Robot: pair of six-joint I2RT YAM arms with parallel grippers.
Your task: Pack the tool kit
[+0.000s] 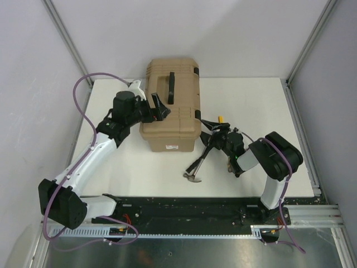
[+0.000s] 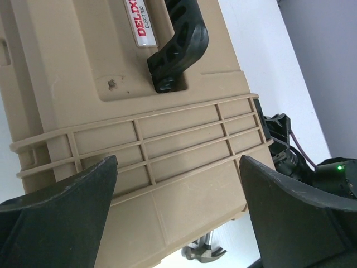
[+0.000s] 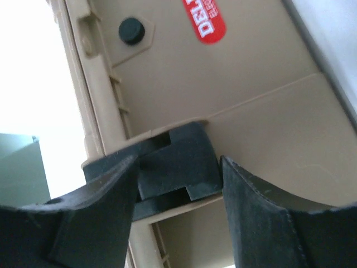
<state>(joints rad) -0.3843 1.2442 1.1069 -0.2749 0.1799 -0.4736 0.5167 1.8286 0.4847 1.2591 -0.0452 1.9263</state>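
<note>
The tan toolbox (image 1: 170, 114) stands closed at the table's back middle, its black handle (image 1: 171, 87) on the lid. My left gripper (image 1: 160, 107) is open and hovers over the lid's left side. In the left wrist view its jaws (image 2: 177, 162) straddle the box's ribbed edge (image 2: 167, 145) below the handle (image 2: 181, 39). My right gripper (image 1: 212, 133) is open at the box's right side. In the right wrist view its jaws (image 3: 178, 160) stand either side of a black latch (image 3: 184, 148). A hammer (image 1: 198, 164) lies on the table in front of the box.
A small yellow part of a tool (image 1: 220, 118) shows just behind my right gripper. The hammer's head also shows below the box in the left wrist view (image 2: 206, 252). White walls and metal rails close in the table on three sides.
</note>
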